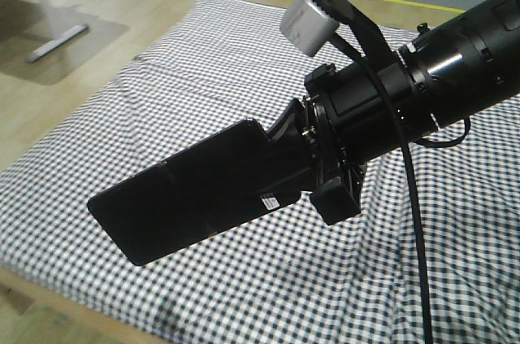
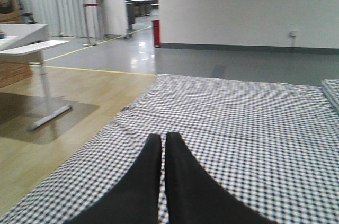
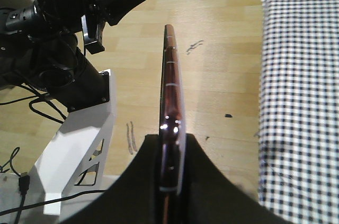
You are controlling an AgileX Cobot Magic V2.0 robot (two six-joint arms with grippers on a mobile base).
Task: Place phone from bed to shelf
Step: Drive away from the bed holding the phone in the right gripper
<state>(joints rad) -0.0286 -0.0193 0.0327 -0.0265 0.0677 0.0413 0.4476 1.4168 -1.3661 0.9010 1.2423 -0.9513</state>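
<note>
Because the thin glossy black two-panel phone (image 1: 195,189) must reach the shelf, the right gripper (image 1: 305,161) pinches one end, holding it clear above the black-and-white gingham bed (image 1: 203,51), while the left gripper (image 2: 163,144) hovers closed and empty.

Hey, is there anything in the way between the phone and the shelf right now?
The phone is clamped in the right gripper, held in the air off the bed, and nothing touches its free end. No shelf shows in any view, so the path to it can't be judged.
</note>
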